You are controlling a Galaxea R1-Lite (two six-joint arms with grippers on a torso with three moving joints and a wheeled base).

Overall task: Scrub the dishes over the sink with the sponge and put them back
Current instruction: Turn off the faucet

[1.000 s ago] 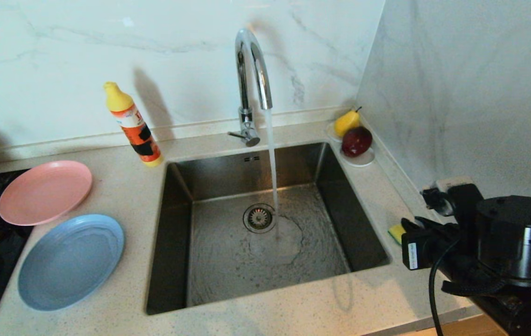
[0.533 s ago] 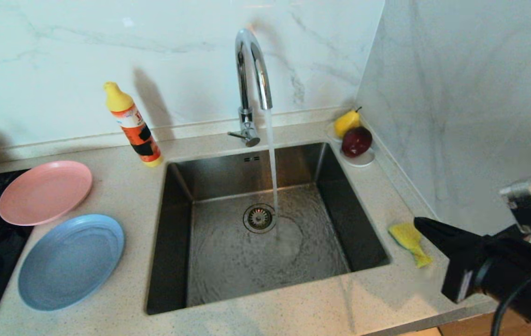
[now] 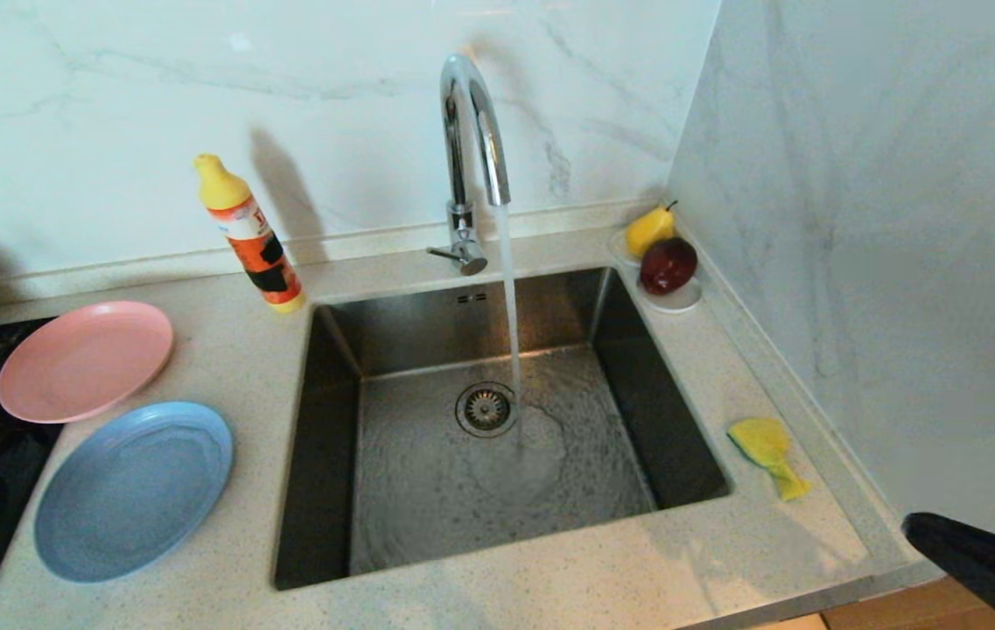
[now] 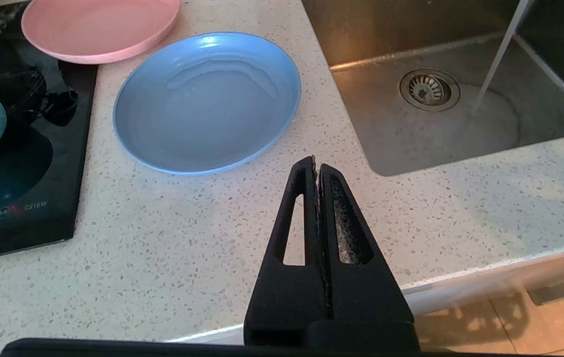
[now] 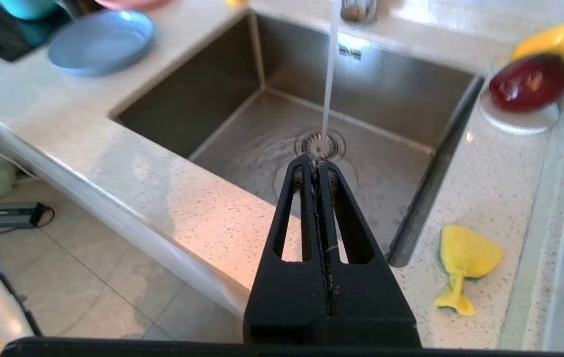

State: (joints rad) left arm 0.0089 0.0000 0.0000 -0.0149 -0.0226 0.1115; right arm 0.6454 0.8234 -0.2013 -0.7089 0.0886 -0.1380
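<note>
Speckled counter (image 3: 226,350) right of the running sink (image 3: 322,420) holds the crumpled yellow sponge (image 3: 766,451): keep the clamped right gripper (image 5: 315,166) shut, draw back from it, leave the closed left gripper (image 4: 315,166) by the blue plate (image 4: 207,101).

Orange detergent bottle (image 3: 250,236) behind counter (image 3: 550,586); pear (image 3: 649,229), dark red fruit (image 3: 669,264) on saucer (image 3: 681,302).

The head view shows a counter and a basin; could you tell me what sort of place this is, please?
Most likely a home kitchen: a steel sink under a running tap, a hob set into the speckled counter, and plates beside a detergent bottle.
</note>
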